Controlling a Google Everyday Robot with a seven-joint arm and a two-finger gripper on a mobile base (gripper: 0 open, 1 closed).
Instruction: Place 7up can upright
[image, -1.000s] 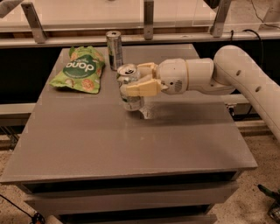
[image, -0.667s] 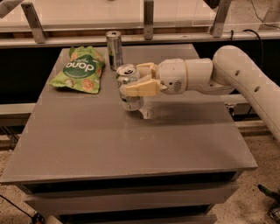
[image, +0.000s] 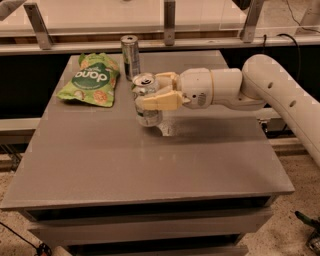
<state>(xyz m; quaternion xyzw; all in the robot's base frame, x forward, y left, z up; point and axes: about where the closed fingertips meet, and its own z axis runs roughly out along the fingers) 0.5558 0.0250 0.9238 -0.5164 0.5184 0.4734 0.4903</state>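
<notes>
The 7up can (image: 146, 115) is a short silver-white can with a shiny top. It stands upright near the middle of the grey table (image: 150, 160), slightly toward the back. My gripper (image: 152, 93) reaches in from the right, and its cream fingers (image: 159, 102) are open around the can's upper half. The can's bottom appears to rest on or just above the tabletop.
A taller, slimmer dark-silver can (image: 130, 57) stands at the back of the table, just behind the gripper. A green chip bag (image: 91, 80) lies at the back left. A rail with metal posts runs behind the table.
</notes>
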